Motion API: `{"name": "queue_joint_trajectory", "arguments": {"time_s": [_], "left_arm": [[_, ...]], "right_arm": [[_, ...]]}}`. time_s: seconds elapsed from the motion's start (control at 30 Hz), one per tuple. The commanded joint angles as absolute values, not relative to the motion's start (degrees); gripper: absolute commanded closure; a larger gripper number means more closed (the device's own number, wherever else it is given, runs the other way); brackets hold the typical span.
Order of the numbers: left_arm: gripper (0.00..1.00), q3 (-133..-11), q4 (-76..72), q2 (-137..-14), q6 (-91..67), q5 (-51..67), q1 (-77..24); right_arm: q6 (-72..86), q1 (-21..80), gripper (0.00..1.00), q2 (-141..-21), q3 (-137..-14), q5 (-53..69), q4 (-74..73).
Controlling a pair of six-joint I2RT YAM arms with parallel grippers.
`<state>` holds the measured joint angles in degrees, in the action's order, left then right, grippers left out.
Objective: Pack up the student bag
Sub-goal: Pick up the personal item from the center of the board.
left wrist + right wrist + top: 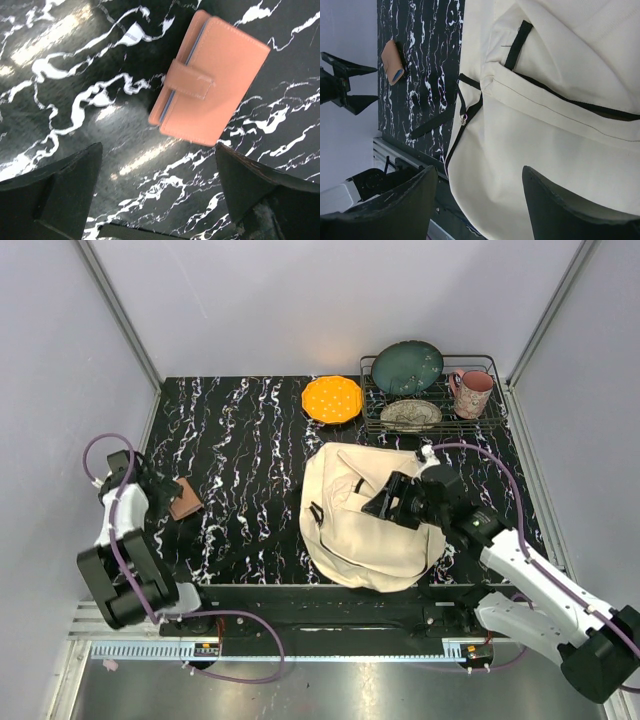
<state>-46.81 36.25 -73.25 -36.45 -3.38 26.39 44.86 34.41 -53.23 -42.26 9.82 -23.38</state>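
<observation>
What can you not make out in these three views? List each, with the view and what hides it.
1. Inside of the student bag: every view, its fabric covers it.
2. Part of the bag: top view, under the right arm.
3. Contents of the wallet: left wrist view, its flap is closed.

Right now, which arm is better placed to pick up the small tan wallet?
Left. The left gripper hovers open just short of the wallet, which lies closed on the table's left side. The right gripper is open over the student bag, well across the table from the wallet.
</observation>
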Motion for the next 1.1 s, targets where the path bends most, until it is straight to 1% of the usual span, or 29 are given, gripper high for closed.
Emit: {"name": "queue_joint_trajectory", "arguments": {"time_s": [0.0, 0.1, 0.17, 0.3, 0.37, 0.57, 0.6, 0.7, 0.73, 0.8, 0.83, 0.9, 0.93, 1.0, 1.07], "left_arm": [[0.01, -54.0, 32.2, -82.4, -34.4, 1.3, 27.2], [0.01, -59.1, 33.5, -89.7, -31.3, 3.5, 27.1], [0.01, -61.2, 33.5, -92.2, -30.8, 5.1, 27.2], [0.01, -61.9, 33.3, -97.2, -31.6, 4.5, 27.2], [0.01, -61.5, 33.5, -98.2, -31.4, 2.3, 27.2], [0.02, -60.3, 31.6, -99.0, -31.0, 3.5, 25.5], [0.06, -60.2, 31.2, -99.4, -30.8, 3.6, 24.8], [0.10, -60.1, 31.1, -100.0, -30.6, 2.1, 20.3], [0.17, -59.8, 31.0, -100.0, -30.7, 1.1, 17.8], [0.23, -59.0, 30.1, -99.9, -31.4, 0.9, 15.7], [0.31, -57.4, 29.3, -99.8, -31.6, 1.8, 13.8], [0.37, -56.4, 27.8, -98.7, -32.1, 1.9, 12.1], [0.44, -55.8, 27.4, -98.4, -32.2, 1.9, 10.5], [0.49, -55.0, 26.5, -97.0, -32.5, 2.5, 9.0], [0.57, -54.1, 25.4, -95.2, -33.0, 3.3, 7.2]], "right_arm": [[48.1, 34.8, 0.25, -48.4, -39.5, 11.5, -20.7], [49.0, 34.8, 0.25, -46.6, -37.5, 11.9, -20.7], [49.1, 34.9, 0.25, -46.2, -36.6, 12.1, -20.9], [49.4, 34.9, 0.24, -47.1, -35.6, 12.8, -20.4], [48.9, 34.9, 0.24, -47.9, -35.9, 13.3, -20.0], [48.0, 34.9, 0.24, -51.1, -36.3, 14.3, -18.3], [47.9, 34.9, 0.24, -51.8, -36.3, 14.6, -18.1], [47.6, 34.9, 0.24, -53.2, -36.5, 14.9, -17.7], [47.6, 34.9, 0.24, -53.3, -36.5, 14.9, -17.7], [47.8, 34.9, 0.23, -53.5, -36.4, 14.9, -17.8], [48.0, 34.9, 0.24, -53.5, -36.3, 14.9, -17.8], [48.2, 34.9, 0.23, -53.2, -35.9, 14.9, -17.7], [48.6, 34.9, 0.23, -52.9, -35.7, 14.9, -17.6], [49.0, 34.9, 0.23, -52.7, -35.1, 14.7, -17.5], [49.6, 34.9, 0.24, -52.6, -34.4, 14.7, -17.1]]}}
